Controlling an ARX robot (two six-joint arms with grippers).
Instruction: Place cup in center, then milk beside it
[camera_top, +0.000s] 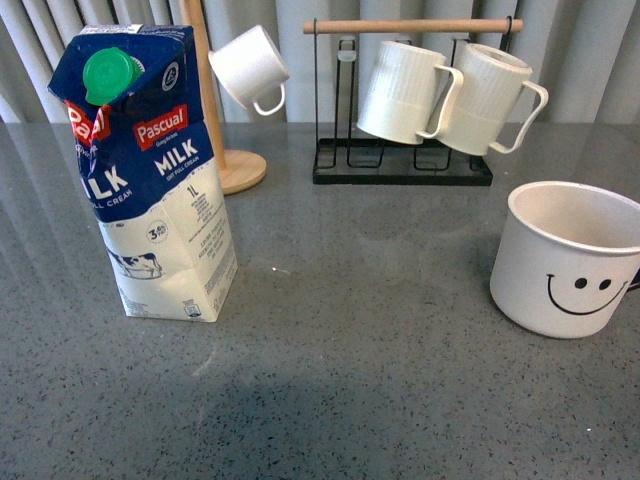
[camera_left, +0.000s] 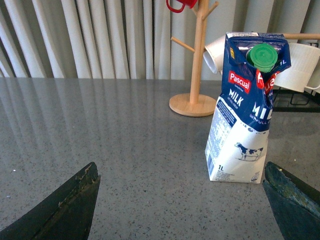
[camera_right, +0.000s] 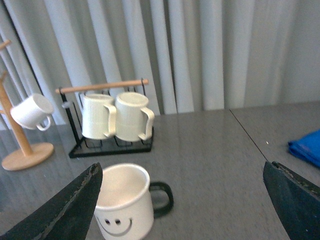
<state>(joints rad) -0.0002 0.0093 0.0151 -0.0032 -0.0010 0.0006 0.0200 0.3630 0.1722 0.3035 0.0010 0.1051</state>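
The cup (camera_top: 570, 262), a wide white mug with a black smiley face, stands upright at the table's right side. In the right wrist view the cup (camera_right: 124, 202) shows its black handle and sits just inside one finger of my open right gripper (camera_right: 182, 210). The milk (camera_top: 150, 170), a tall blue-and-white Pascual carton with a green cap, stands upright at the left. My left gripper (camera_left: 182, 207) is open and holds nothing, with the milk (camera_left: 245, 107) beyond it, near one finger. Neither arm shows in the front view.
A black rack (camera_top: 402, 165) with a wooden bar holds two ribbed cream mugs (camera_top: 405, 92) at the back. A wooden mug tree (camera_top: 235, 165) with a small white mug (camera_top: 250, 68) stands behind the carton. A blue cloth (camera_right: 306, 146) lies on a neighbouring surface.
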